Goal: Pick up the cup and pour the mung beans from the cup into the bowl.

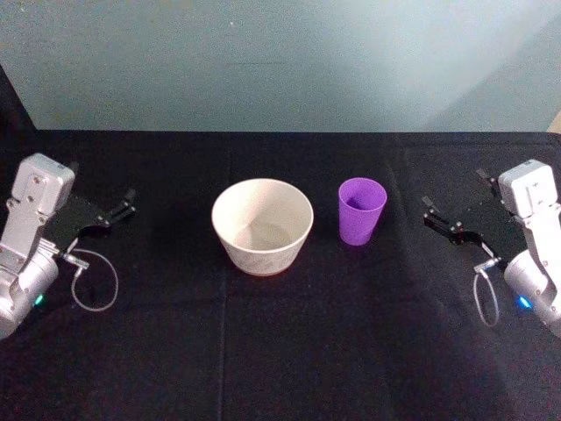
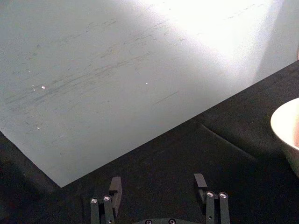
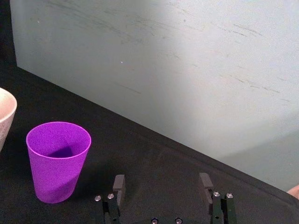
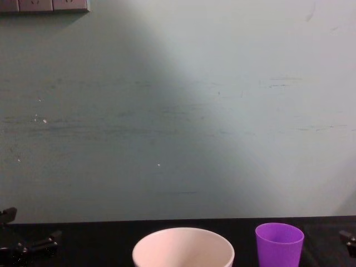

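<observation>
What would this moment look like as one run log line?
stage: pre-grasp | cup: upright, right of bowl | left gripper: open, parked | right gripper: open, parked

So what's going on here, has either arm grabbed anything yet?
Nothing is held yet. The left gripper and right gripper both sit open at either side of the black table, apart from everything. The cup stands upright just to the robot's right of the bowl, not touching it. The bowl looks empty, so pouring hasn't started. The right gripper is the nearer one to the cup.
</observation>
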You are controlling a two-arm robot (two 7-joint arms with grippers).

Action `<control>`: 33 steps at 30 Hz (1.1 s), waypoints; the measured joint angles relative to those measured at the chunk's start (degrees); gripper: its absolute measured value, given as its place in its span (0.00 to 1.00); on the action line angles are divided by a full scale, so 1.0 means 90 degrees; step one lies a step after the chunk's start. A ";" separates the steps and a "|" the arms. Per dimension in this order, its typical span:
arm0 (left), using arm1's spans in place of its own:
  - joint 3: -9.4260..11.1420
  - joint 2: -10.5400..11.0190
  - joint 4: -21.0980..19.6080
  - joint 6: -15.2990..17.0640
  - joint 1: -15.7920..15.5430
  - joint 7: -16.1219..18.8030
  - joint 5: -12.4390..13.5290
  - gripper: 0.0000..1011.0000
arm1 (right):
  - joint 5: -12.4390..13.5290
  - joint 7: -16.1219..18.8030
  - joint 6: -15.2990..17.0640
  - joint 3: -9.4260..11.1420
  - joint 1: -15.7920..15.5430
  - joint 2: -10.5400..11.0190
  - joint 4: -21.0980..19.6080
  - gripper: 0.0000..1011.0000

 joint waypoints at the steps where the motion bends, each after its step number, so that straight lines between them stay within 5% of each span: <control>1: 0.0000 0.0000 0.0000 0.0000 -0.0001 0.0000 0.0000 0.99 | 0.0000 0.0000 0.0000 0.0000 0.0000 0.0000 0.0000 0.99; 33: 0.0000 0.0000 0.0000 0.0000 -0.0001 0.0000 0.0001 0.99 | 0.0000 0.0000 0.0000 0.0000 0.0000 0.0000 0.0000 0.99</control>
